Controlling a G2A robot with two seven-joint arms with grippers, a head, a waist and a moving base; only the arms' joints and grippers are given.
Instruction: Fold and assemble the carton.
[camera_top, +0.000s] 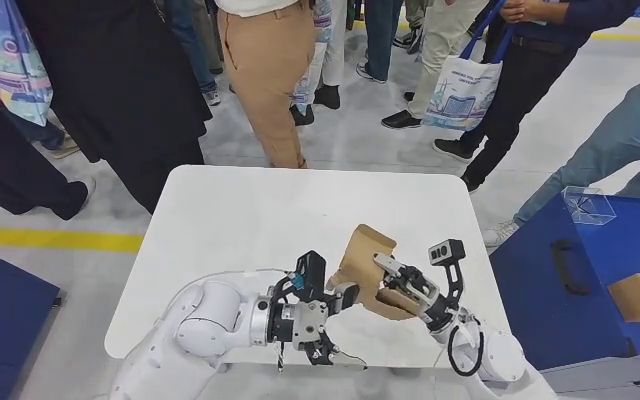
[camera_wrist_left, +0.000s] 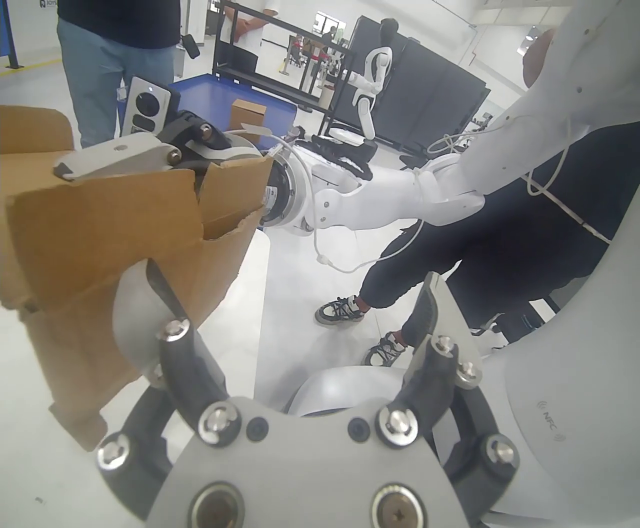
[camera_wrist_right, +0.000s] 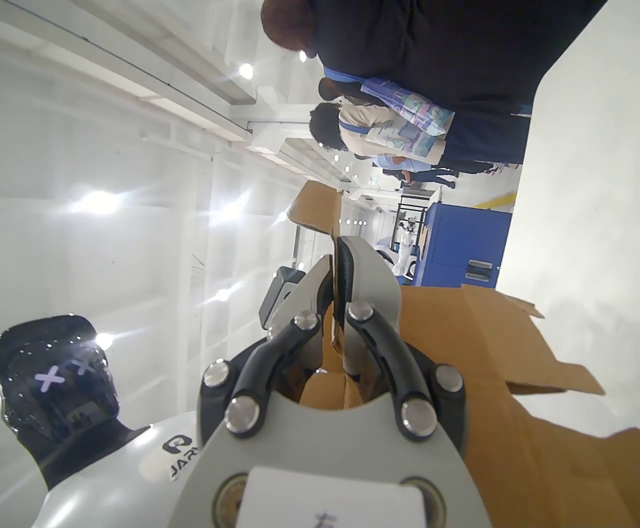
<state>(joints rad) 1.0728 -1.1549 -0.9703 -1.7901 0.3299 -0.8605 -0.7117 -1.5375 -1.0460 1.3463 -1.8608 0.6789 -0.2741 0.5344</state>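
Brown cardboard carton (camera_top: 362, 252): underside hid. behind grippers, cut off in L wrist view. R gripper (camera_wrist_right: 336, 265) was clenched on a flap edge. L gripper (camera_wrist_left: 290, 280) was wide open, one finger against carton wall. Carton sat betw. both, over white counter (camera_top: 250, 230), near its front edge.

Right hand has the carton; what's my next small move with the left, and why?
Probably ease the left hand a little further onto the carton before closing. It is open, with one finger against the cardboard and the other clear, while the right hand is shut on a wall, steadying it.
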